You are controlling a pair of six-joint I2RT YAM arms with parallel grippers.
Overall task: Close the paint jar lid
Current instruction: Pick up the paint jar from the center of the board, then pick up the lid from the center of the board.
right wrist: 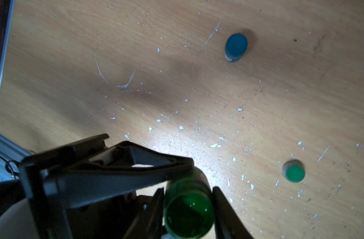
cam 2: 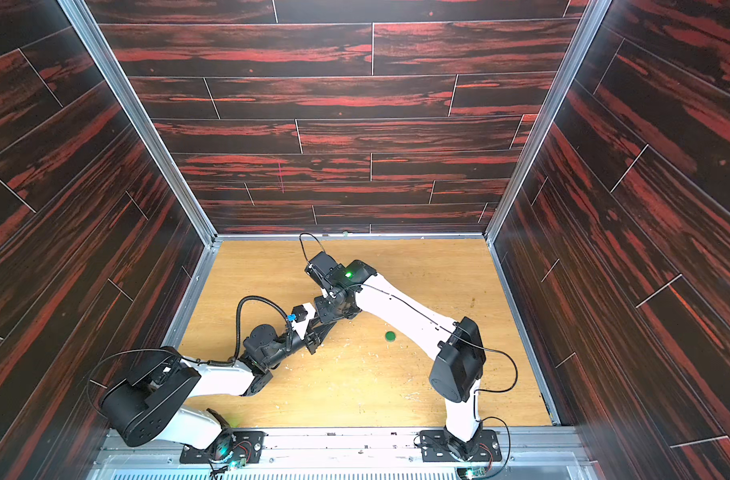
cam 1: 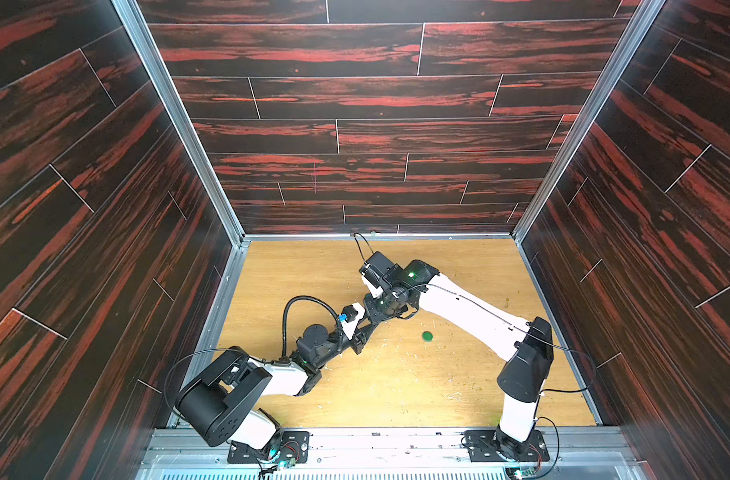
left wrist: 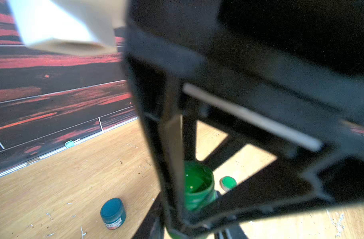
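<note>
Much open table [cam 1: 396,395] lies beyond paint jar [right wrist: 189,213] and lid [cam 1: 427,336].

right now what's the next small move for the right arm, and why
Probably the right gripper backs off the open green jar and heads for the green lid lying apart on the table: the left gripper clamps the jar, so it needs no second hold.

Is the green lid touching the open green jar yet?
Apart. The right wrist view shows the green lid lying on the table, with a stretch of bare wood between it and the open green jar.
</note>
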